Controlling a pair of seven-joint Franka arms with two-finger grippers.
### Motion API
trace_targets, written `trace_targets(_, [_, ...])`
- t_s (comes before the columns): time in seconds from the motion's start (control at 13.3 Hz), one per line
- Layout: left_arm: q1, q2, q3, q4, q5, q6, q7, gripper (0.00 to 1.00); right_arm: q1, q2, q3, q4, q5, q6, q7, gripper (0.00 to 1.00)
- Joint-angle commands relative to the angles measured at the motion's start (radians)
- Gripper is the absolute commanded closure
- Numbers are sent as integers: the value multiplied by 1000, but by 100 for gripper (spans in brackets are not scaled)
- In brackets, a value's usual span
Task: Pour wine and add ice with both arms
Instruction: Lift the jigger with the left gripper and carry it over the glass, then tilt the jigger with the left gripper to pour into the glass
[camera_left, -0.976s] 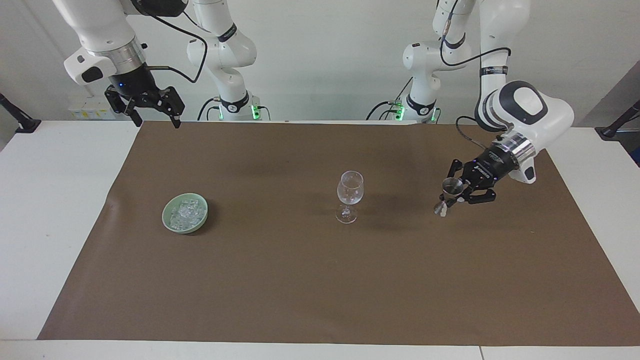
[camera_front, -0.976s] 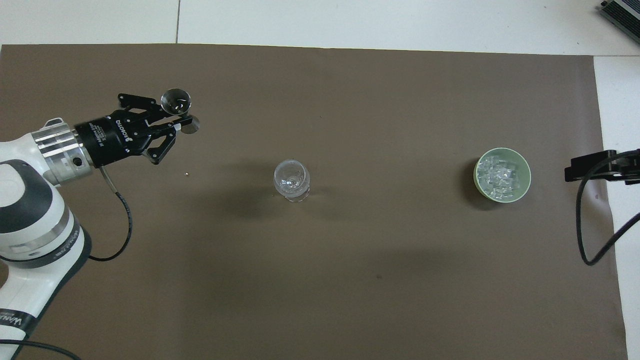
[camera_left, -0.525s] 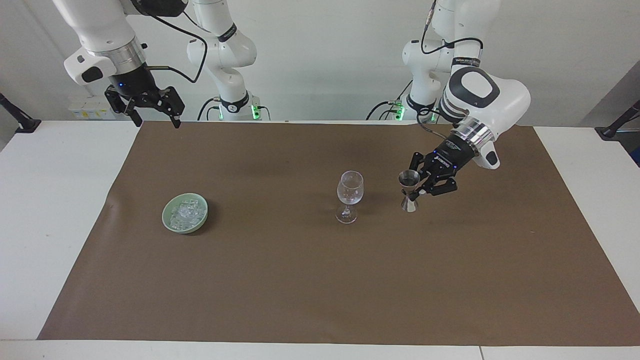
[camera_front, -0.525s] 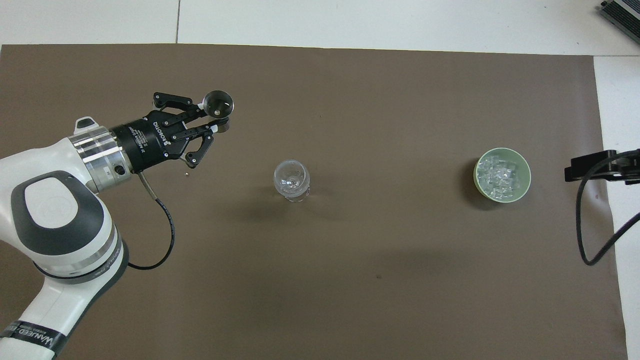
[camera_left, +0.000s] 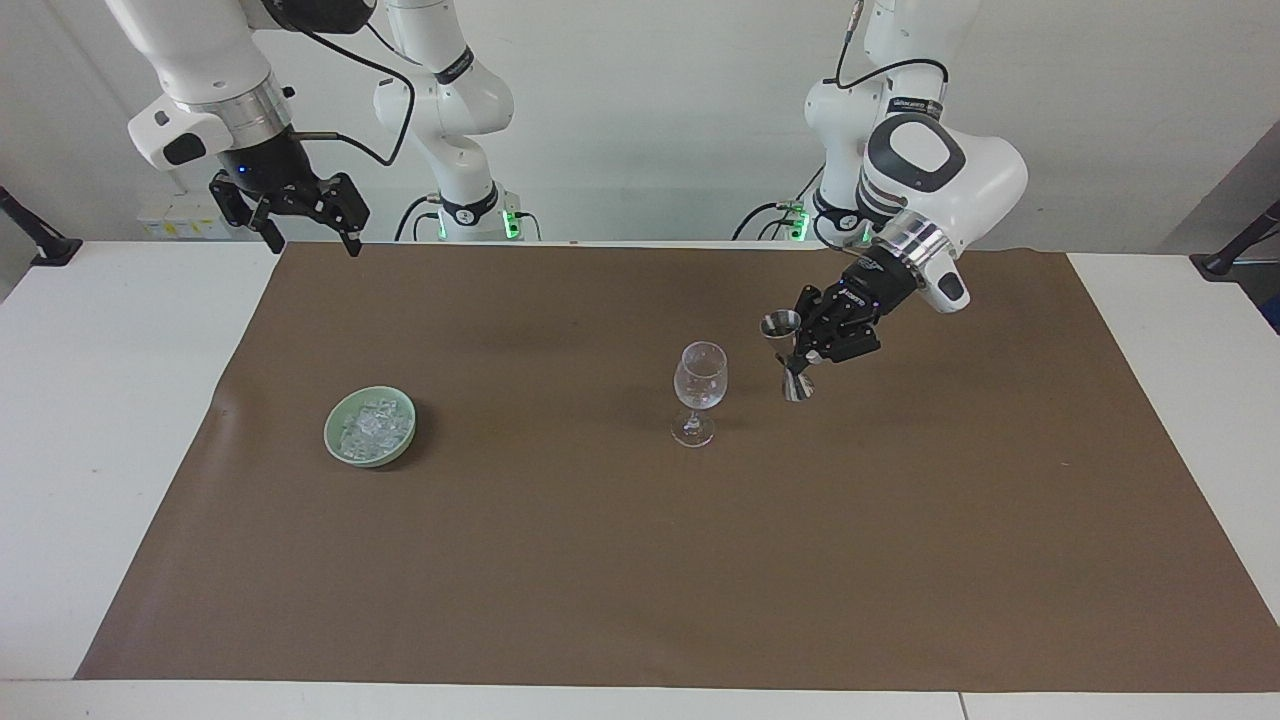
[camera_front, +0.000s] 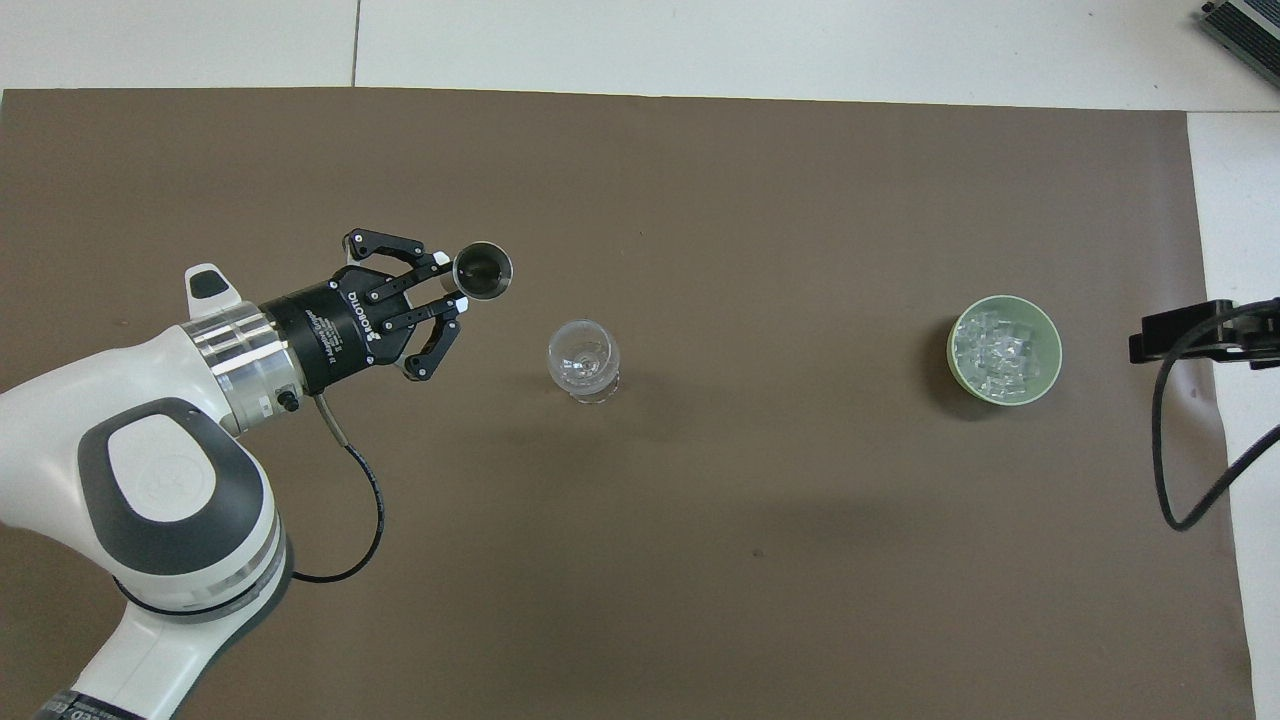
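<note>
Left hand: clamped on metal measuring cup, now carried beside wine glass; pour probably imminent. Right hand: open, waiting.

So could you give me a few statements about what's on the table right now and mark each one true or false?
1. The left gripper holds a metal jigger up in the air beside the wine glass. True.
2. The wine glass lies tipped over. False: it stands upright on the brown mat.
3. The ice sits in a green bowl toward the right arm's end. True.
4. The right gripper is scooping ice from the bowl. False: it waits, open, high over the mat's edge.
5. Ice is already heaped in the wine glass. False: none shows there.
</note>
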Motion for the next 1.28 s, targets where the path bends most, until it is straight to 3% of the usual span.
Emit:
trace_targets(0.0, [-98,-26,12,-44,-3,138,54,100,-2,-19,2,-23,18,5,15,0])
trace_targets(0.38, [-201,-20,9,-67,-4,311,193,100,-2,-19,2,-23,18,5,15,0])
trace_targets(1.2, [-319,17,8,-73,-4,606,431,100,-2,-19,2,-23,18,5,15,0])
